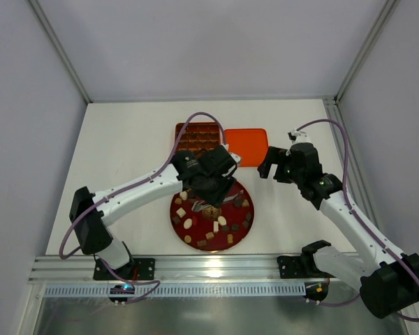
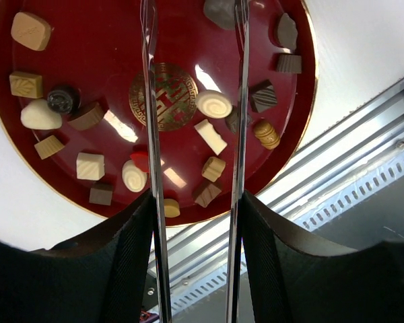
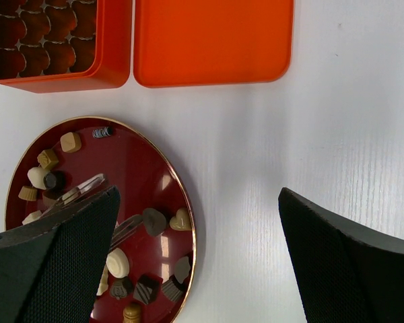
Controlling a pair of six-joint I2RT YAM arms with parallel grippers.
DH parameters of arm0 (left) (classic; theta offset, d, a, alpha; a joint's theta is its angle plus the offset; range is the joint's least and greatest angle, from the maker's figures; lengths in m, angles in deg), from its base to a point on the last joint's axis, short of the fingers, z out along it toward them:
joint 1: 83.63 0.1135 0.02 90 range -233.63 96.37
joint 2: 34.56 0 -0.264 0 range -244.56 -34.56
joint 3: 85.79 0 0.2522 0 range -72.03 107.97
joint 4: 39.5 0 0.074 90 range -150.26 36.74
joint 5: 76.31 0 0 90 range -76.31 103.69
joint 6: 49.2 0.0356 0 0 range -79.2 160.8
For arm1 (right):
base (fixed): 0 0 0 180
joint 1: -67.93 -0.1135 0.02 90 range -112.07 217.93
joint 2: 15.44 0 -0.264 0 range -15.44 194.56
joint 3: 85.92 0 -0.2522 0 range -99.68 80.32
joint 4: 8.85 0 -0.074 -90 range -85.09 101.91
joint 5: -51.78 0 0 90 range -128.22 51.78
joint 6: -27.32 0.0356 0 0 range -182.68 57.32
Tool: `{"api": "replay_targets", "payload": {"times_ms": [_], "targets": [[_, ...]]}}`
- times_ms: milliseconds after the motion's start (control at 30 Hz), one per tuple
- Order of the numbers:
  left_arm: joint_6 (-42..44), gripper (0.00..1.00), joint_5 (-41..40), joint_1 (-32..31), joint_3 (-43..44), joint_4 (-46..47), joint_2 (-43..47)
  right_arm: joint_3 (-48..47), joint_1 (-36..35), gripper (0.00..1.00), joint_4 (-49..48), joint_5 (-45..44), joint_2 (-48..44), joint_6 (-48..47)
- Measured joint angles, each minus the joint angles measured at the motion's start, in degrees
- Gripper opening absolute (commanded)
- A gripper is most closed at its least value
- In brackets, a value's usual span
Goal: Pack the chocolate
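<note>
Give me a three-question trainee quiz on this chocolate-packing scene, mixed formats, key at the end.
1. True or false: the orange lid is closed on the orange box.
2. The chocolates lie on: A) a red round plate; B) a white bowl; C) the lid.
3. Fill in: the right end effector is ___.

Key: 1 false, the lid lies beside the box; 2 A; 3 open.
</note>
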Motion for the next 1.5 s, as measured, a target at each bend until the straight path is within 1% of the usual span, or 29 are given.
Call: {"api": "replay_targets", "payload": {"times_ms": [400,1067,1233,1500], "targets": [[-0.17,0.52,1.2,-2.73,0.0,1.42,-2.6,0.7,0.0,1.0,0.07,-0.09,-0.04,0.0],[-0.22,0.51,1.55,-3.26,-0.02,3.56,-7.23,0.94,0.0,1.0,0.04,-0.11,-0.07,-0.02],[-0.2,0.48,1.53,-3.26,-0.15,3.58,-7.37,1.03,0.0,1.0,-0.04,-0.09,-0.07,0.0],[-0.17,0.48,1.53,-3.26,-0.24,3.54,-7.37,1.66,0.0,1.0,-0.04,-0.09,-0.07,0.02]]}}
